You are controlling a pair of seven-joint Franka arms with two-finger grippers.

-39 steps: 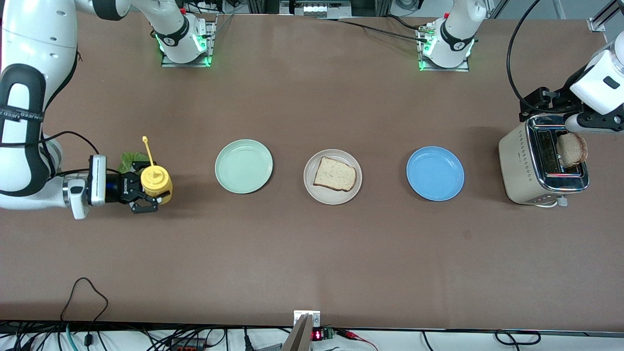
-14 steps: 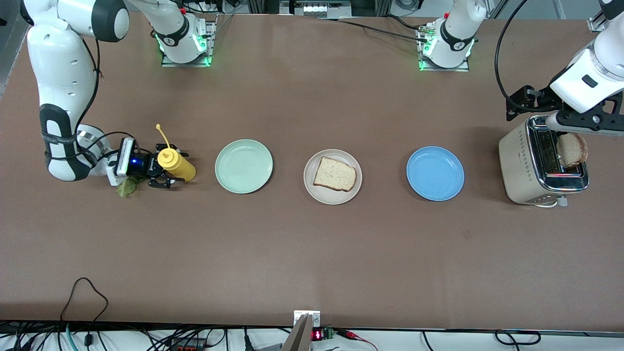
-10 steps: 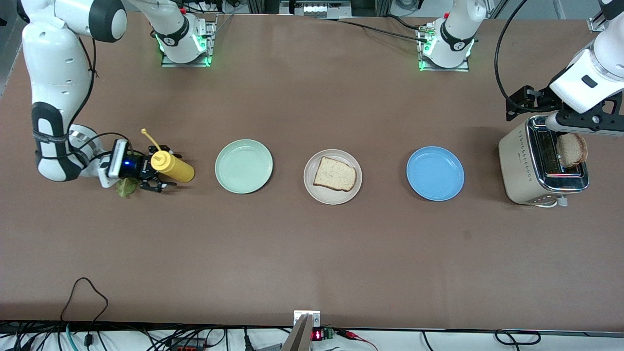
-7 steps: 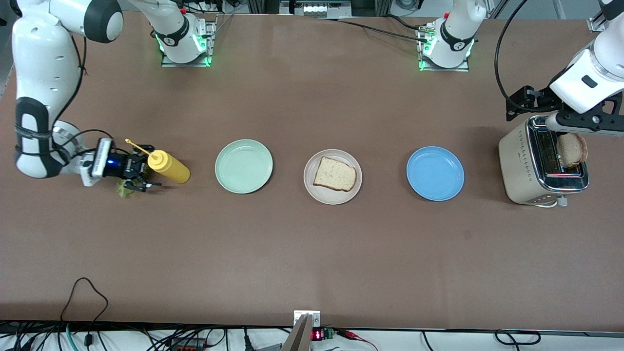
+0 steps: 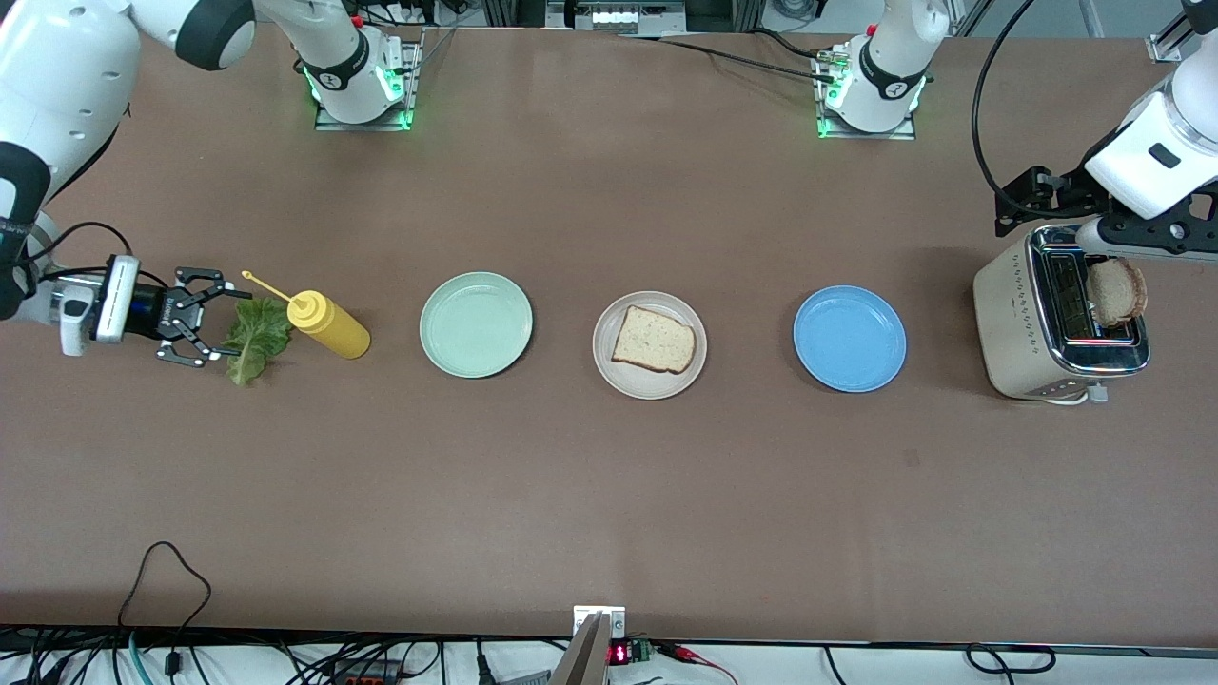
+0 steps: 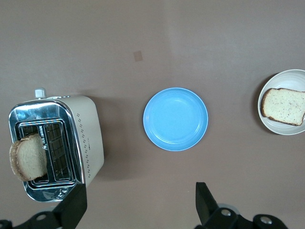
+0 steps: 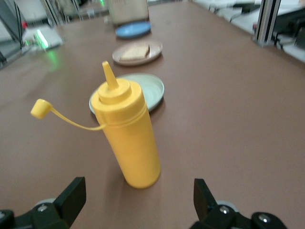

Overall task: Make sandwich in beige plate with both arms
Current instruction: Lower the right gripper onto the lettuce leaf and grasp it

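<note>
beside the lettuce leaf (image 5: pixel 252 335), right gripper (image 5: pixel 205 317) open, left gripper (image 6: pixel 138 202) open over toaster (image 5: pixel 1056 319)

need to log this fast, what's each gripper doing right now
Left gripper: open, empty, over the toaster.
Right gripper: open, empty, beside the lettuce leaf.
</note>
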